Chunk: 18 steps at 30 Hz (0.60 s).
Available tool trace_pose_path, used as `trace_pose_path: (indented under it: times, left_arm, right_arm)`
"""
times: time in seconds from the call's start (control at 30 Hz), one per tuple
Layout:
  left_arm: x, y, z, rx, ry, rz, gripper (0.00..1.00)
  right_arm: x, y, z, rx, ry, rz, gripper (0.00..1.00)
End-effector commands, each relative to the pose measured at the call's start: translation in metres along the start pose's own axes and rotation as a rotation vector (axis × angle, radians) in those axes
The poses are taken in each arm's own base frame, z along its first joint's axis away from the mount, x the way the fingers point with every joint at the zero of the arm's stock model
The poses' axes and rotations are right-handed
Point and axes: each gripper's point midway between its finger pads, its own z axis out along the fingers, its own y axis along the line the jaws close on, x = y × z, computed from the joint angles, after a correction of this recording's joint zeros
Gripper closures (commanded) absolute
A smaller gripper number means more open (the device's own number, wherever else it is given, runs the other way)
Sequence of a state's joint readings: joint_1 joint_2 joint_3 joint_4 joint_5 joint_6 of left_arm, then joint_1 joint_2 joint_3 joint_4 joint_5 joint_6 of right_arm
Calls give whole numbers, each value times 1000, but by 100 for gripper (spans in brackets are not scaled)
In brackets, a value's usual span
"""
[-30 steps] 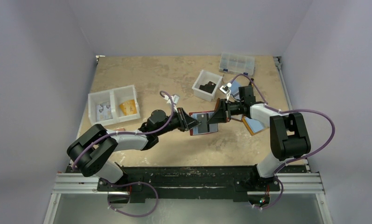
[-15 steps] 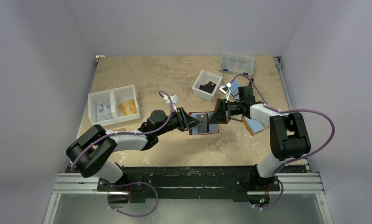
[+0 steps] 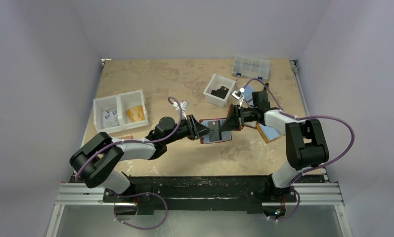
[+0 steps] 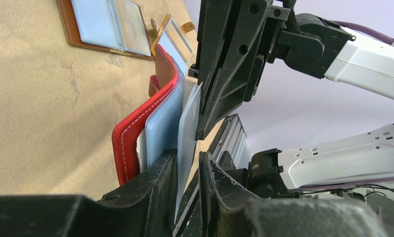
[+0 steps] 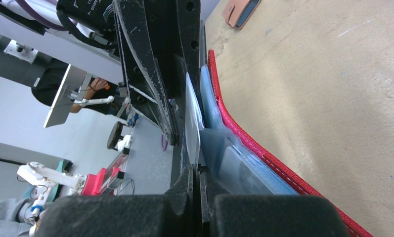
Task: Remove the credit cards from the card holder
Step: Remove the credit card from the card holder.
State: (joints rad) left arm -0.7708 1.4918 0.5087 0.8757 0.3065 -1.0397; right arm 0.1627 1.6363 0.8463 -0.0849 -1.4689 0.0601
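Observation:
The dark red card holder [image 3: 215,134] lies open mid-table, with its red cover curved up in the left wrist view [image 4: 135,138] and the right wrist view [image 5: 254,148]. A pale grey-white credit card [image 4: 190,123] stands out of its inner sleeves, beside a light blue page [image 4: 162,123]. My left gripper [image 3: 202,129] closes round the sleeve end of that pale sheet, with a thin gap on one side [image 4: 187,170]. My right gripper [image 3: 229,124] is shut on the card's opposite edge [image 5: 196,173]. The card [image 5: 192,108] spans between both grippers.
A white two-part bin [image 3: 119,112] stands at the left. A small white bin [image 3: 219,90] and a clear organiser box [image 3: 251,66] stand at the back. Brown and orange fold-out holders [image 3: 266,131] lie right of the right gripper. A small tan holder [image 3: 127,137] lies by the left arm.

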Motion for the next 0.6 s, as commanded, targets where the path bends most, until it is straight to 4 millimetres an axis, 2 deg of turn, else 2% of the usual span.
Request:
trace_pose_path:
  times: [0.0, 0.57]
  left_arm:
    - [-9, -23, -6, 81, -21, 12, 75]
    - [-12, -19, -12, 57, -34, 2, 78]
  right_arm:
    - [-1, 0, -2, -20, -5, -20, 100]
    - [-1, -1, -3, -18, -8, -17, 100]
